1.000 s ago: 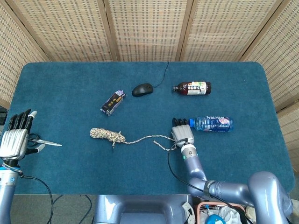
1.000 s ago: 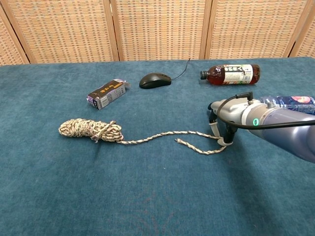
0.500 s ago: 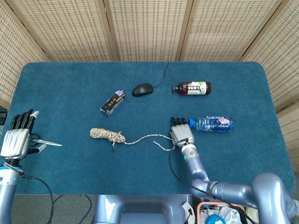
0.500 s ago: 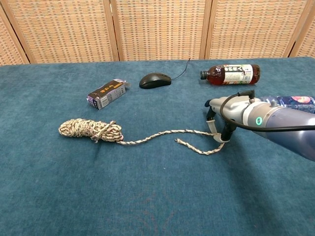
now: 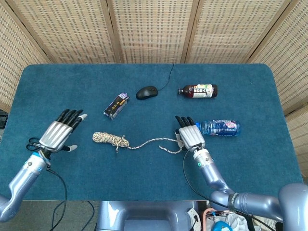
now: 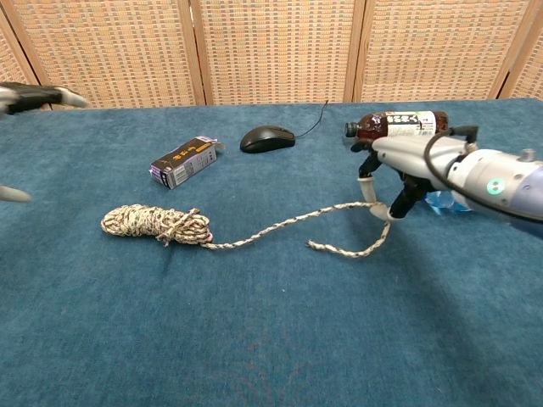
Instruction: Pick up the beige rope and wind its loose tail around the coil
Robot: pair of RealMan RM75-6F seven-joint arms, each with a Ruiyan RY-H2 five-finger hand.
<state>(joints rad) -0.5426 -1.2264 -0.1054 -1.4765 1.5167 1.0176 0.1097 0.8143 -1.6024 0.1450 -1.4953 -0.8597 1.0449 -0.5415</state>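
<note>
The beige rope lies on the blue table as a wound coil (image 5: 109, 138) (image 6: 155, 223), with a loose tail running right. My right hand (image 5: 190, 137) (image 6: 407, 170) pinches the tail near its bend and holds that part slightly off the cloth. The tail's free end (image 6: 318, 247) still lies on the table. My left hand (image 5: 60, 134) hovers left of the coil with its fingers spread and nothing in them. The chest view shows it only as a blur at the left edge (image 6: 34, 96).
A small dark packet (image 5: 116, 105), a black mouse (image 5: 147, 92) with its cable and a brown bottle (image 5: 198, 90) lie behind the rope. A water bottle (image 5: 220, 127) lies just right of my right hand. Scissors (image 5: 32, 143) lie partly under my left hand.
My left hand has swept right from the table's left edge towards the coil. My right hand has raised the tail's bend off the cloth and shifted slightly right.
</note>
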